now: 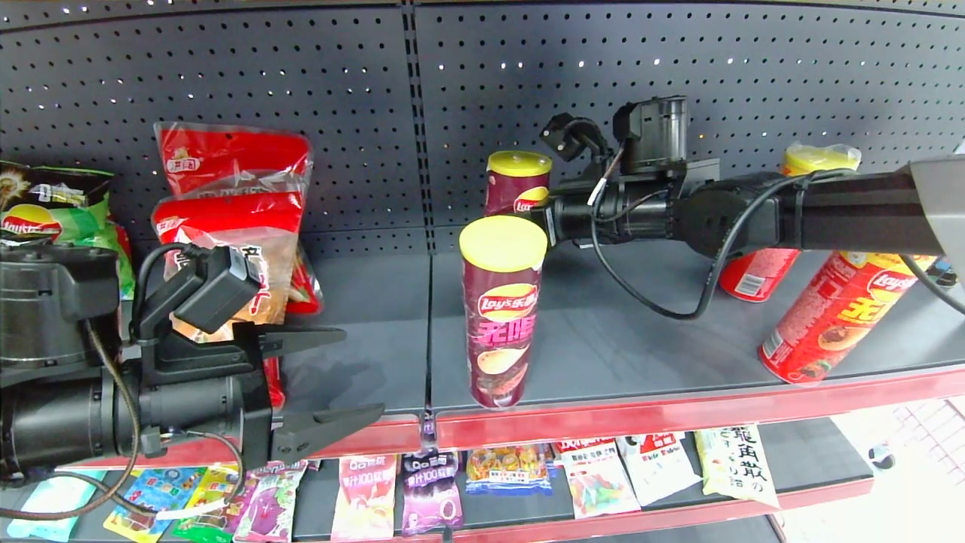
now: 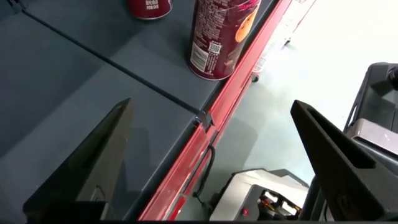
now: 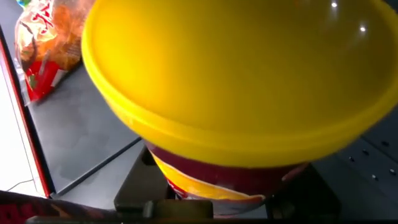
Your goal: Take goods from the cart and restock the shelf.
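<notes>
A maroon chip can with a yellow lid stands upright near the front edge of the dark shelf; it is also in the left wrist view. Behind it stands a second maroon can. My right gripper reaches in from the right and is opening around this second can, partly hidden by the front can's lid. In the right wrist view its yellow lid sits very close, with the can's body between the right gripper's dark fingers. My left gripper hangs open over the shelf's red front lip, holding nothing.
Red snack bags and a green chip bag stand at the left. Red chip cans lean at the right, below my right arm. Bare shelf lies between the bags and the maroon cans. Small packets line the lower shelf.
</notes>
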Tool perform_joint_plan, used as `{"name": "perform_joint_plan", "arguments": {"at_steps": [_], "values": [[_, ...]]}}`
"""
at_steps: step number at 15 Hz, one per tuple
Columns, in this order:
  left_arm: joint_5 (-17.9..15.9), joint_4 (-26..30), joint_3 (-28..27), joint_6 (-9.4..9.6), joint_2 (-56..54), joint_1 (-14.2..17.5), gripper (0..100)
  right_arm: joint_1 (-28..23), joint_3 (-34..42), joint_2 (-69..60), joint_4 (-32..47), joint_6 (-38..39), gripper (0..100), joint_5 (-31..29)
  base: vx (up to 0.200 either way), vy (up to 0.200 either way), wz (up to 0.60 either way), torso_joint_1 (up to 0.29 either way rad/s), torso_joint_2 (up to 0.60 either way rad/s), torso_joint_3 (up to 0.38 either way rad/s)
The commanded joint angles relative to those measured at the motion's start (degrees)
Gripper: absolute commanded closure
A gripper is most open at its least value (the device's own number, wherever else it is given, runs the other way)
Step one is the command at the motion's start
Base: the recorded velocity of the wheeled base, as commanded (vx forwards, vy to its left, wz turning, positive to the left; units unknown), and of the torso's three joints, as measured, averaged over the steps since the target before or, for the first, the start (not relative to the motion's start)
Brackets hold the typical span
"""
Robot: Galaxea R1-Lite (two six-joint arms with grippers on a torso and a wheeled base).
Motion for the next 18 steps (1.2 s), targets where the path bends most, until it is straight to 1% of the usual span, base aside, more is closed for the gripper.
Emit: {"name": "perform_joint_plan", "arguments": {"at_steps": [1, 4, 7, 10, 11, 14, 16, 18], "values": [[0.0, 0.0, -0.1, 0.08, 0.2, 0.0, 0, 0.7, 0.2, -0.2, 0.0, -0.1, 0, 0.0, 0.0, 0.0, 0.0, 0.0, 0.0, 0.0], [0.0, 0.0, -0.1, -0.01, 0.2, 0.0, 0, 1.0, 0.9, -0.7, 0.1, 0.3, 0, -0.1, 0.0, 0.0, 0.0, 0.0, 0.0, 0.0], [0.0, 0.0, -0.2, -0.01, 0.5, 0.0, 0, 1.1, 5.8, -4.3, 0.1, 0.2, 0, -0.3, 0.0, 0.0, 0.0, 0.0, 0.0, 0.0], [0.0, -0.1, -0.6, 0.17, 1.2, 0.0, 0, 0.5, 11.1, -8.2, 0.0, 0.2, 0, -0.7, 0.0, 0.0, 0.0, 0.0, 0.0, 0.0], [0.0, -0.1, -0.7, 0.17, 1.3, -0.1, 0, 0.0, 14.0, -10.3, 0.0, 0.2, 0, -1.9, 0.0, 0.0, 0.0, 0.0, 0.0, 0.0], [0.2, -0.1, -0.8, 0.26, 1.5, -0.1, 0, -0.9, 20.7, -15.0, -0.1, 0.2, 0, -2.4, 0.0, 0.0, 0.0, 0.0, 0.0, 0.0], [1.4, -0.2, -1.1, 0.52, 2.5, -0.2, 0, -1.1, 26.2, -19.0, -0.1, 0.3, 0, -4.8, 0.0, 0.0, 0.0, 0.0, 0.0, 0.0], [1.8, -0.2, -1.7, 0.7, 3.7, -0.6, 0, -1.2, 29.5, -21.7, -0.1, 0.4, 0, -6.1, 0.0, 0.0, 0.0, 0.0, 0.0, 0.0]]}}
